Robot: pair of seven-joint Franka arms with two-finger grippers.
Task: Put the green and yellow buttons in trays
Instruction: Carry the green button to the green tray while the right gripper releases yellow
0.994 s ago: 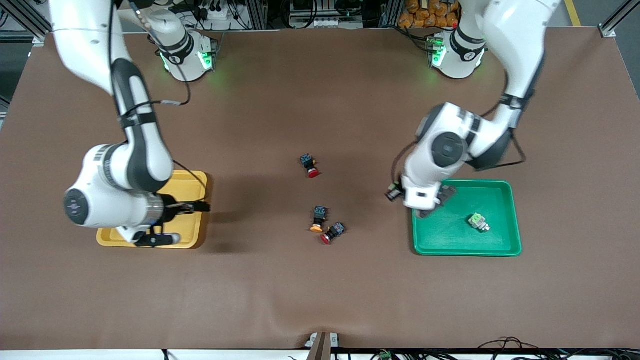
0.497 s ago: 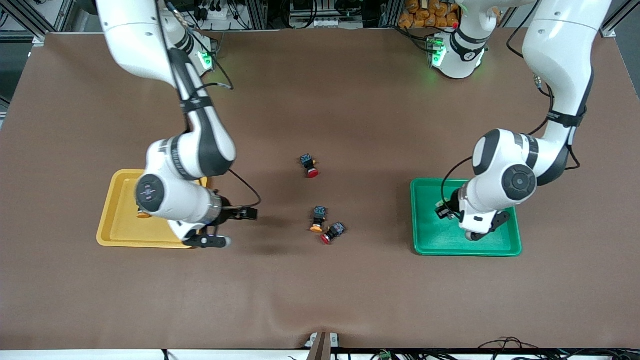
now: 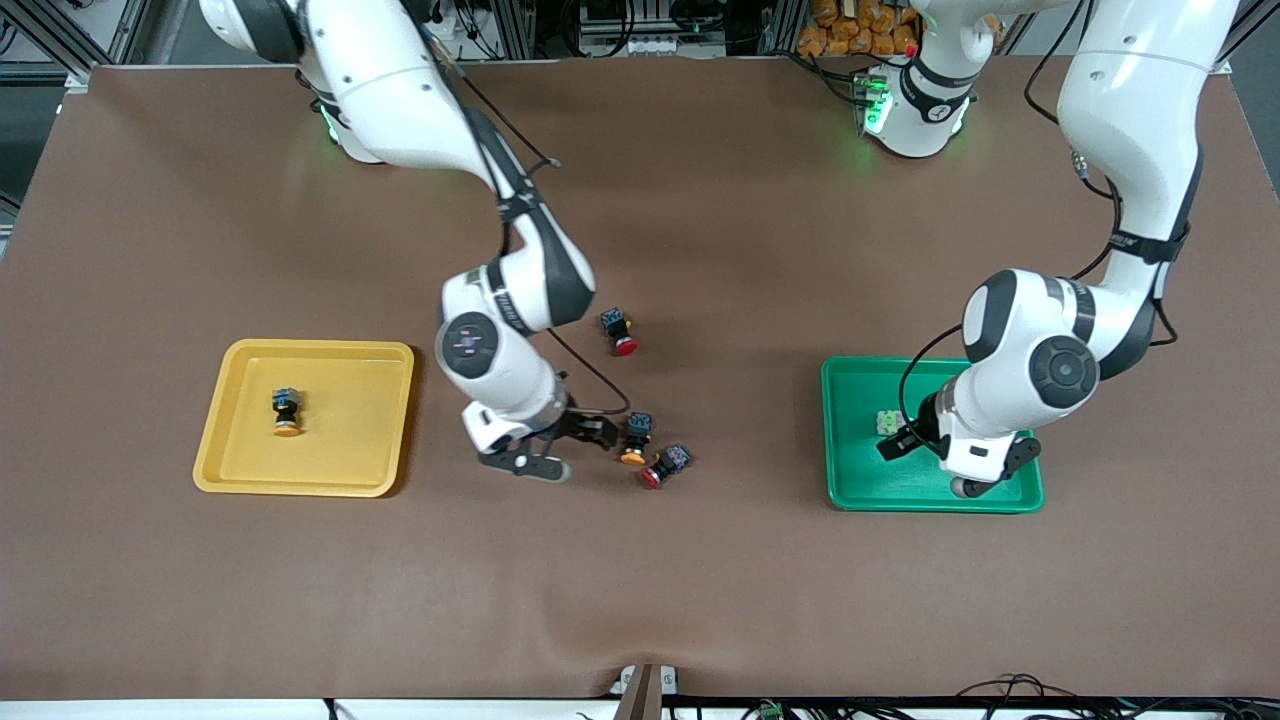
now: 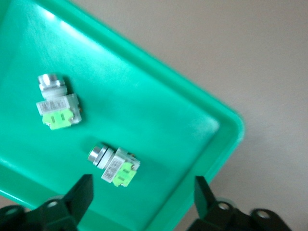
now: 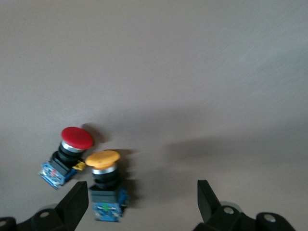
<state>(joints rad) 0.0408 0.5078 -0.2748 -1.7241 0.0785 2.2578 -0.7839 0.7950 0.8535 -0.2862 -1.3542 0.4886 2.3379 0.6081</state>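
Observation:
In the yellow tray (image 3: 330, 470) lies one yellow button (image 3: 286, 412). Another yellow button (image 3: 635, 440) (image 5: 103, 180) lies mid-table. My right gripper (image 3: 575, 448) (image 5: 140, 197) is open and still well above the table beside it, on the yellow tray's side. The button's black body shows close to one fingertip (image 5: 77, 199) in the wrist view. The green tray (image 3: 935, 500) (image 4: 144, 96) holds two green buttons (image 4: 57, 103) (image 4: 115, 166). The front view shows just one green button (image 3: 887, 422); the left arm hides the other. My left gripper (image 3: 930, 465) (image 4: 140, 192) hangs open over this tray with nothing between its fingers.
A red-capped button (image 3: 665, 465) (image 5: 70, 154) lies right beside the mid-table yellow button, nearer the front camera. Another red-capped button (image 3: 622, 332) lies farther from the camera. Brown mat covers the whole table.
My right arm swung from the yellow tray to the mid-table yellow button, leaving a yellow button in that tray. My left gripper crossed the green tray and opened, and a second green button lies there.

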